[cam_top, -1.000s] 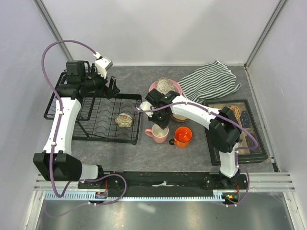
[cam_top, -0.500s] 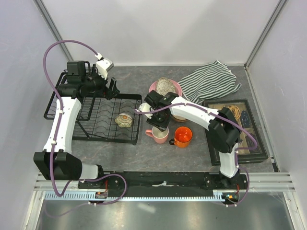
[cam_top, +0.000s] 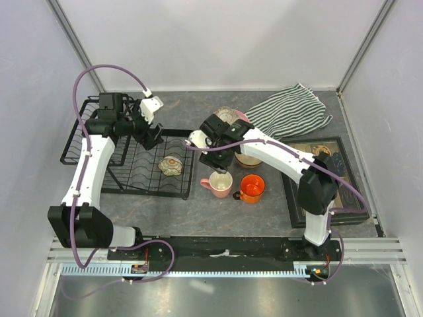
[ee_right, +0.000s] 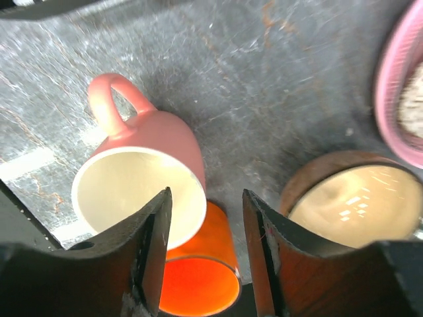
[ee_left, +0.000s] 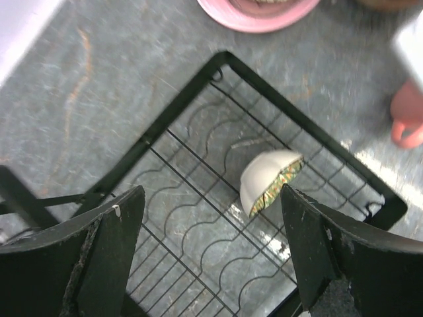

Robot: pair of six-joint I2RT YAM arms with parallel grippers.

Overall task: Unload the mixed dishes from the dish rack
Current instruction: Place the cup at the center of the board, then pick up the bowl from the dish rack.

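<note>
Grey stone-look tabletop (cam_top: 264, 214) fills my overhead view. At far left sits the dish rack (cam_top: 142, 175), and the left gripper (cam_top: 154, 134) hovers over its flat tray section with jaws spread wide, holding nothing. Below it the small floral bowl (ee_left: 268, 181) lies tipped on its side on the tray wires. Just right of the rack, the pink mug (ee_right: 142, 178) stands upright on the table. The right gripper (cam_top: 221, 160) hangs above it, fingers parted around the rim; I think the rim is free, but the angle is poor. Next come the orange mug (cam_top: 251, 188), the tan-brown bowl (ee_right: 350, 198), the pink round plate (ee_right: 390, 86), a striped cloth (cam_top: 287, 109) and a dark box (cam_top: 330, 138).
</note>
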